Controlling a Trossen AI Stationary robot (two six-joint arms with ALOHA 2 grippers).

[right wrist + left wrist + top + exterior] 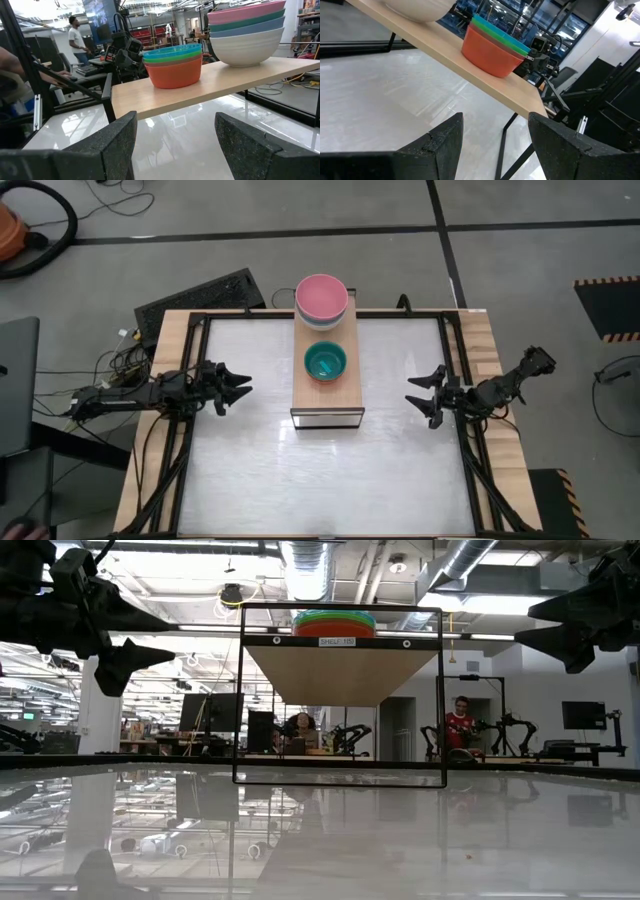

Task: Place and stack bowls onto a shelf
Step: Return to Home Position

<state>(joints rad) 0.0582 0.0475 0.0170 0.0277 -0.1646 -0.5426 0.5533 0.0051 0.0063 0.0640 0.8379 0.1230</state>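
The shelf (325,395) stands in the middle of the table, with a pale wood top and a dark front edge. Two bowl stacks sit on it. The large stack (245,35) is white, grey-blue, teal and pink on top (322,298), at the far end. The small stack (172,65) has a red bowl lowest, green and cyan above (325,362), and sits mid-shelf. My left gripper (240,388) hovers open to the left of the shelf. My right gripper (420,395) hovers open to its right. Both point at the shelf and touch nothing.
The glossy white tabletop (320,480) lies bare on both sides of the shelf and in front of it. Black frame rails (190,430) and a wooden rim (490,350) border it. A black speckled slab lies past the far left corner. People (460,725) are in the room beyond.
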